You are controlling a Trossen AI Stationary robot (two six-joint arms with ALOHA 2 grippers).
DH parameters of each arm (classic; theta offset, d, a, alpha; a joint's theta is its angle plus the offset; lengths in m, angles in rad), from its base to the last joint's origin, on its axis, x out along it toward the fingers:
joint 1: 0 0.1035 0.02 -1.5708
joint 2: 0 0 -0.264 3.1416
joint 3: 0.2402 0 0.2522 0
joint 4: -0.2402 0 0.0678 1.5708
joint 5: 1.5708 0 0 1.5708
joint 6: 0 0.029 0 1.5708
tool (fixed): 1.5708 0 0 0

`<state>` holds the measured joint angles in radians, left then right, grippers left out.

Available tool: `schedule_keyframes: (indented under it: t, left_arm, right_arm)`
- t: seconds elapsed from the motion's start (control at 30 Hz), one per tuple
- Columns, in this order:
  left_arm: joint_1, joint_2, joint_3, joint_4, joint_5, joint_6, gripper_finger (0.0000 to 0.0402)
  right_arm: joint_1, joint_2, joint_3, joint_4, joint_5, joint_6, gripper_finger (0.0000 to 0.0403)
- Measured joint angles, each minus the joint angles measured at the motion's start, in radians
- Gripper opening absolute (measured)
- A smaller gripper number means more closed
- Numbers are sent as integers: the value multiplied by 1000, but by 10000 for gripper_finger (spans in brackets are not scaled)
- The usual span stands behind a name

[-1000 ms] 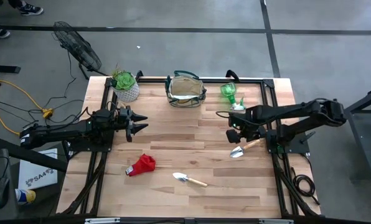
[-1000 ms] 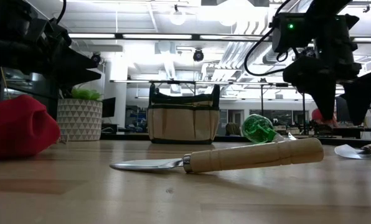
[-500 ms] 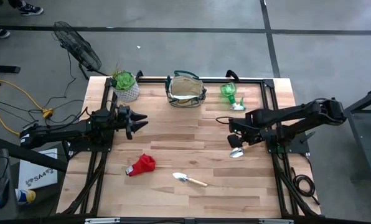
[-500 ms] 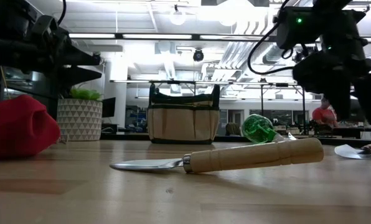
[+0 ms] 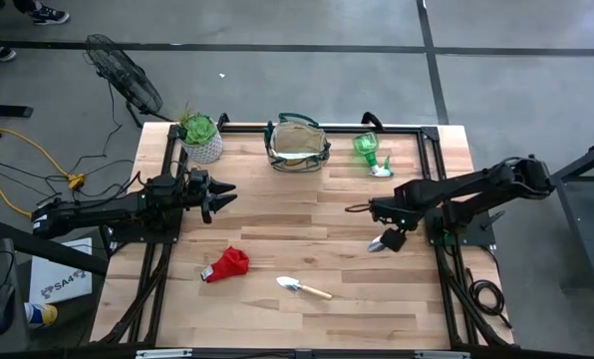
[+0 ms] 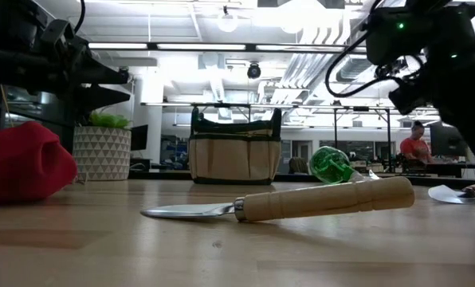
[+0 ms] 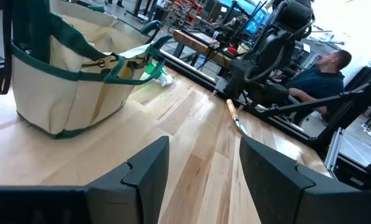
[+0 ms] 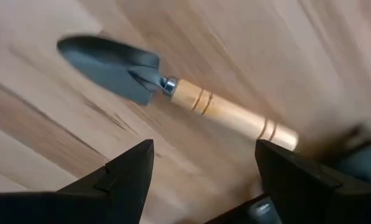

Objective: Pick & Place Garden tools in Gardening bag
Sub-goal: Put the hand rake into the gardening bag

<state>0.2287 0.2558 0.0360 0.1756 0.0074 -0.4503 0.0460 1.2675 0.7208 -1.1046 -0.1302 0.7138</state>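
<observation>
The right gripper (image 5: pixel 395 237) has been swinging nearer over a trowel (image 8: pixel 173 93), jaws open, empty; no writing is showing nearby.

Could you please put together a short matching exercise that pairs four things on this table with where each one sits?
Things:
1. gardening bag
2. red cloth
3. plant pot
4. right gripper

Places:
A. back left corner of the table
B. open, above a trowel on the right side
C. front left area, left of the other trowel
D. back edge, middle

Pairs: 1-D, 2-C, 3-A, 4-B
</observation>
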Motion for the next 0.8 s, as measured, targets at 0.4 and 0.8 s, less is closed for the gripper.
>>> schedule_keyframes:
  t: [0.4, 0.8]
  left_arm:
    - [0, 0, 28, -95, -57, -33, 193]
    - [0, 66, 384, -977, -531, -464, 193]
  right_arm:
    - [59, 0, 0, 3, 88, -368, 272]
    - [59, 0, 0, 12, 87, -265, 272]
